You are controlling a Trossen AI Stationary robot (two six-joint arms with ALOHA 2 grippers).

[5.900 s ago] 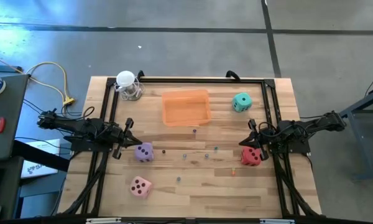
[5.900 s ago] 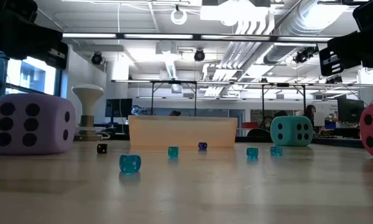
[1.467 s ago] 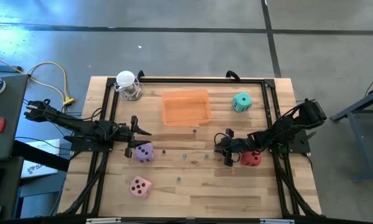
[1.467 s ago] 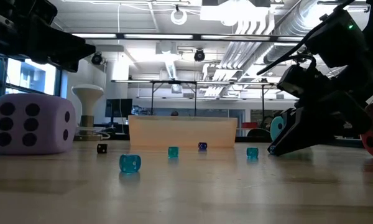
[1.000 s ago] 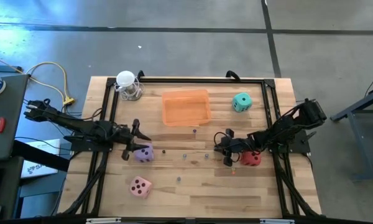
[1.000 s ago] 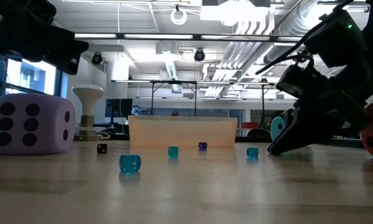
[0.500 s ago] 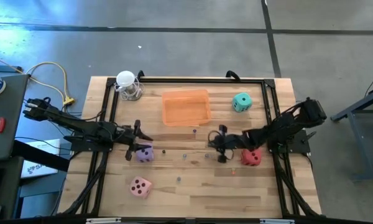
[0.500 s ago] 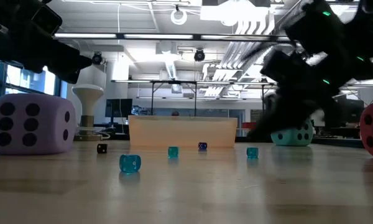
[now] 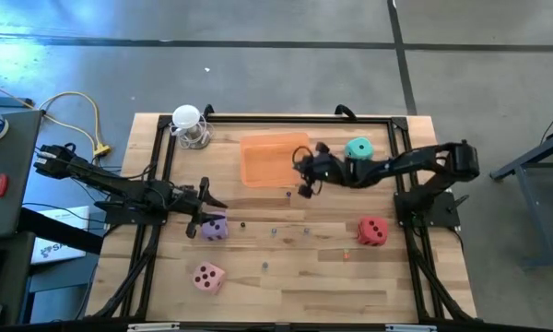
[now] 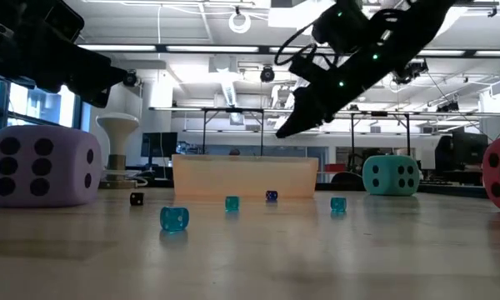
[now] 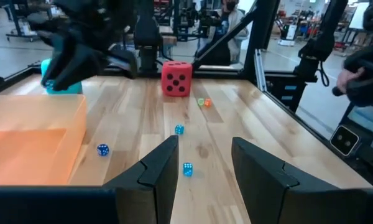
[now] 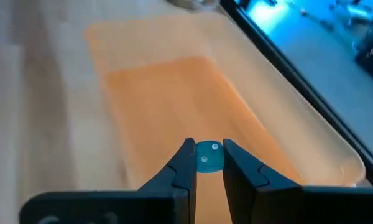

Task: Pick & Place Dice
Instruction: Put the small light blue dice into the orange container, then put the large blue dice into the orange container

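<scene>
Right end effector, raised above the right edge of the orange tray at upper centre of the high view, pinches a small teal die between its fingertips; the wrist view shows the tray floor directly beneath it. Half a second earlier this end effector was low over the surface near the scattered small dice, left of the red die; it has since lifted and swung toward the tray, which suggests the carry is nearly done and release is the next step. Left end effector, fingers spread with nothing between them, hovers beside the purple die at centre left, much as before. The four large dice rest on the surface, none in the tray: purple at centre left, pink die at lower left, teal die just right of the tray, red at lower right.
</scene>
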